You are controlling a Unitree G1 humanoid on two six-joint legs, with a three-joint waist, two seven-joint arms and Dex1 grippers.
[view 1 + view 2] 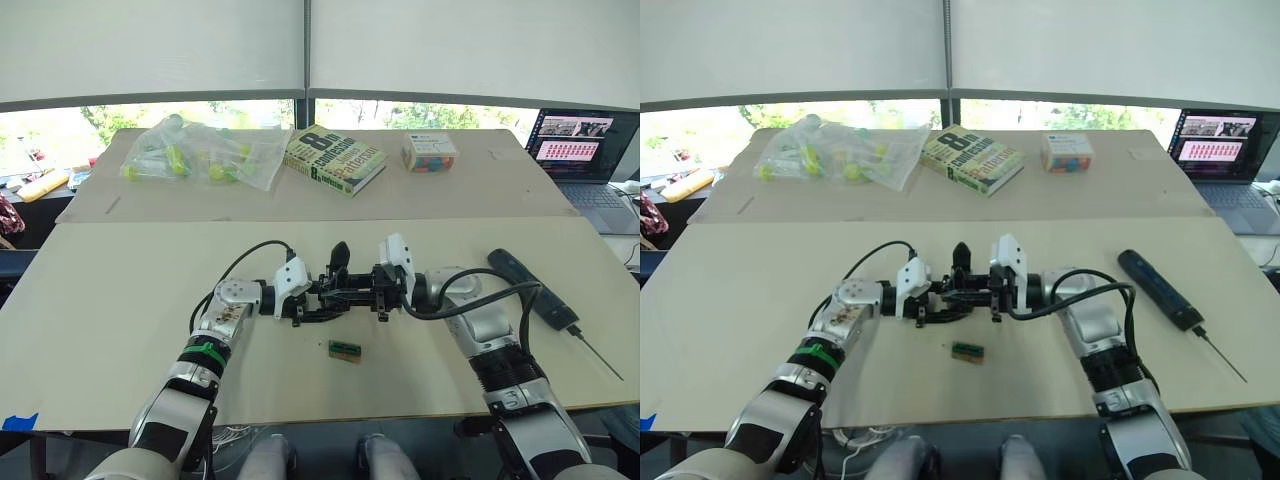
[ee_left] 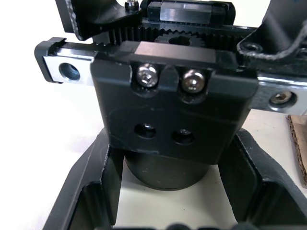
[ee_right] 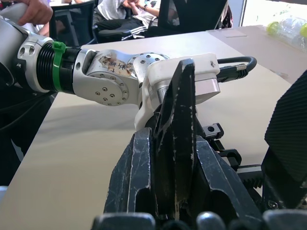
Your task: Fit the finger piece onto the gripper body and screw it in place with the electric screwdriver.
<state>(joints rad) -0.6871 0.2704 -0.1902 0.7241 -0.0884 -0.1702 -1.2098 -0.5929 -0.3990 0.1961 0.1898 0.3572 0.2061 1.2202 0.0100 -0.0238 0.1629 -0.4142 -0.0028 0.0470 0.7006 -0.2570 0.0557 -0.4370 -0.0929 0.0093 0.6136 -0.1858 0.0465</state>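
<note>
The gripper body (image 1: 345, 288) is held above the table's middle, with its pointed black finger (image 1: 340, 256) sticking up. My left gripper (image 1: 312, 302) reaches in from the left. Its fingers (image 2: 91, 191) flank the body's block (image 2: 168, 110), which shows two screws and toothed rails, and they look shut on it. My right gripper (image 1: 368, 292) comes in from the right, and its fingers (image 3: 132, 182) are closed on the base of the pointed finger (image 3: 180, 120). I can pick out the finger piece among these black parts. The electric screwdriver (image 1: 530, 285) lies on the table to the right, bit toward the front edge.
A small green-and-black block (image 1: 344, 350) lies just in front of the grippers. At the back are a clear bag of yellow-green items (image 1: 205, 150), a book (image 1: 335, 158) and a small box (image 1: 428, 152). A laptop (image 1: 585, 160) sits far right. A person's hand (image 3: 33, 9) is behind my left arm.
</note>
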